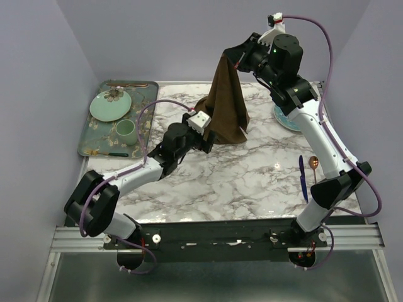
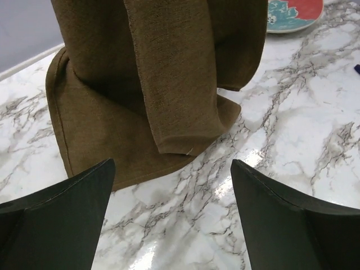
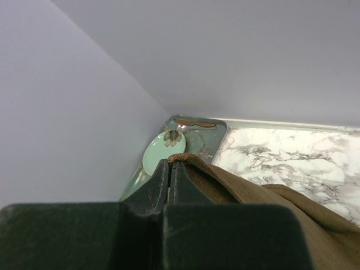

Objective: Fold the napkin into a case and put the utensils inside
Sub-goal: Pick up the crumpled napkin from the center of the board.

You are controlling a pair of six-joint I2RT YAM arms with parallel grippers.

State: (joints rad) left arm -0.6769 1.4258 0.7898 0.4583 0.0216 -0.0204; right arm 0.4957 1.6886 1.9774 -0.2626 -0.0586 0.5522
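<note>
Top external view: the right gripper [image 1: 235, 61] holds the brown napkin [image 1: 225, 100] up by one edge, high above the far side of the marble table [image 1: 239, 182]. The cloth hangs in a long drape, and its lower end rests crumpled on the surface. Right wrist view shows that gripper clamped tight on a thin bite of hem, with very little cloth between the fingers. Left wrist view shows the left gripper [image 2: 171, 185] low over the table, its jaws spread wide and holding nothing. It faces the foot of the drape from just beside it.

The main risk, as I judge it, is the small bite. Any tug from below could pull the hem free and drop the whole napkin in a heap. The hanging cloth is also doubled over on itself, with a narrow strip lying in front of a broader layer. The left gripper could close on the wrong layer, or on several at once, and the fold would then come out skewed instead of forming a neat case. A sideways swing might drag the cloth onto the patterned plate [image 1: 282, 117] close behind it. The blue-handled utensil [image 1: 303, 179] and the copper spoon [image 1: 313, 162] lie well apart from the napkin, just beside the right arm [image 1: 327, 145], which could knock them as it lowers.
</note>
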